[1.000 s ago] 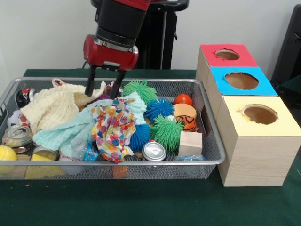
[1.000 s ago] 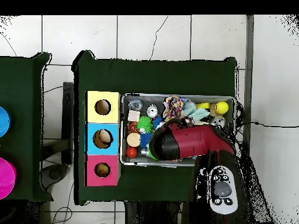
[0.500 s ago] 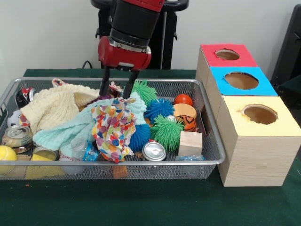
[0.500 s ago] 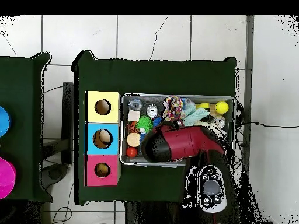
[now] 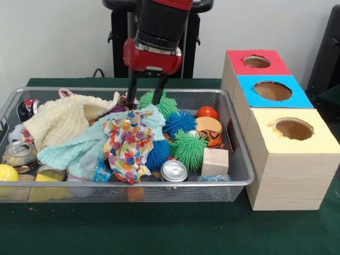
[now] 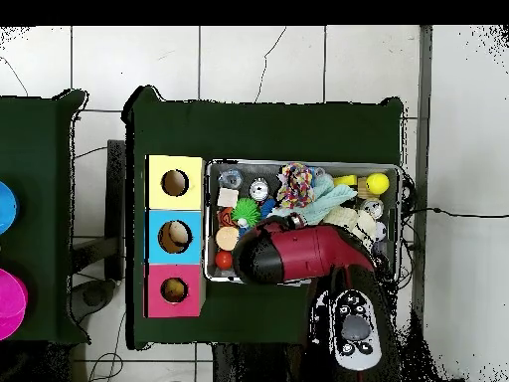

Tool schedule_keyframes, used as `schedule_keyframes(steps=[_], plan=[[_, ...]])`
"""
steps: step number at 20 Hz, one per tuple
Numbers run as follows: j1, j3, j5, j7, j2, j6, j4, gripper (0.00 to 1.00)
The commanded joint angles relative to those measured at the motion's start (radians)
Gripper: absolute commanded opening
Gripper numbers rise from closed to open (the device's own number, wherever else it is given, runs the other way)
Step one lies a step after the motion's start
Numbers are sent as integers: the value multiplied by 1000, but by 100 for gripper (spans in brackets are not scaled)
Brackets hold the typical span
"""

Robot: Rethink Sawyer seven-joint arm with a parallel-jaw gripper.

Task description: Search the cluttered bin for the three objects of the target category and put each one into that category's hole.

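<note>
The red and black robot arm's gripper (image 5: 146, 91) hangs over the far middle of the silver wire-mesh bin (image 5: 236, 159), which stands on the dark green desk (image 5: 175, 228). Its two dark jaws point down and stand spread apart with nothing between them, their tips just above the far green spiky rubber ball (image 5: 159, 102) and beside the far edge of the pale mint knitted cloth (image 5: 79, 146).

In the front view a cream knitted cloth (image 5: 58, 121) lies heaped in the bin's left half, and a crumpled cloth with many-coloured spots (image 5: 127, 146) drapes over the mint one in the middle. To the right of these lie a blue spiky rubber ball (image 5: 179, 122), a second green spiky ball (image 5: 188, 150) nearer to the camera, and another blue spiky ball (image 5: 158, 155) partly under the spotted cloth. A small red ball (image 5: 207, 112) sits at the far right, an orange striped round object (image 5: 210, 130) just in front of it, and a plain wooden cube (image 5: 215, 162) near the right front corner. A silver can (image 5: 173, 171) rests against the front wall, and a yellow ball (image 5: 7, 175) lies at the left front.

Right of the bin stands a row of three wooden boxes, each with a round hole on top: red-topped (image 5: 257, 62) farthest, blue-topped (image 5: 272, 91) in the middle, yellow-topped (image 5: 293, 129) nearest.
</note>
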Motion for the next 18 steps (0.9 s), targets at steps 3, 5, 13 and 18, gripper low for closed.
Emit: schedule_keyframes(steps=[3, 5, 13, 18], plan=[[29, 111, 72, 104, 27, 52, 81, 100], [38, 106, 75, 116, 34, 32, 80, 100], [55, 102, 87, 178, 113, -100, 75, 100], [91, 76, 103, 210, 155, -150, 53, 100]])
